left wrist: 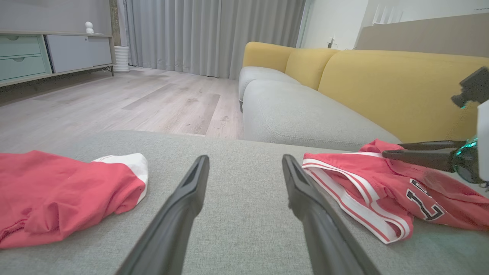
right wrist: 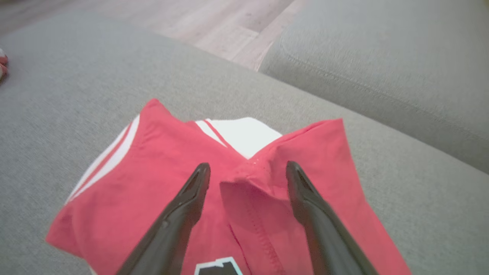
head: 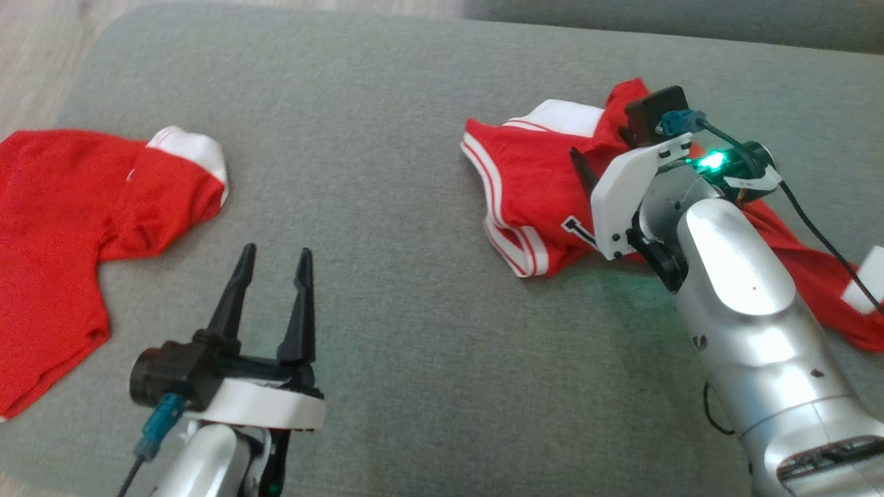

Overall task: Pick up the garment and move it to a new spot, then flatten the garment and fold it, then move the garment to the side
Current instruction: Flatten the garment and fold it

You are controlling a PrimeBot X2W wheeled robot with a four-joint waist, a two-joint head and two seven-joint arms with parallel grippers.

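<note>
A red garment (head: pixel 525 186) with white stripes and a black number lies crumpled on the right of the grey cushion (head: pixel 387 138). It also appears in the left wrist view (left wrist: pixel 382 179) and the right wrist view (right wrist: pixel 153 172). My right gripper (right wrist: pixel 244 168) hovers low over it, open, with a raised crease of red cloth standing between the fingers. From the left wrist, the right gripper (left wrist: pixel 393 149) reaches in sideways above the garment's far edge. My left gripper (head: pixel 276 252) is open and empty over bare cushion in the middle, as its own view confirms (left wrist: pixel 245 158).
A second red garment (head: pixel 62 207) with a white cuff lies spread at the cushion's left end (left wrist: pixel 57 191). Beyond the cushion are a grey and yellow sofa (left wrist: pixel 382 84), wooden floor (left wrist: pixel 153 99) and a low cabinet (left wrist: pixel 46 53).
</note>
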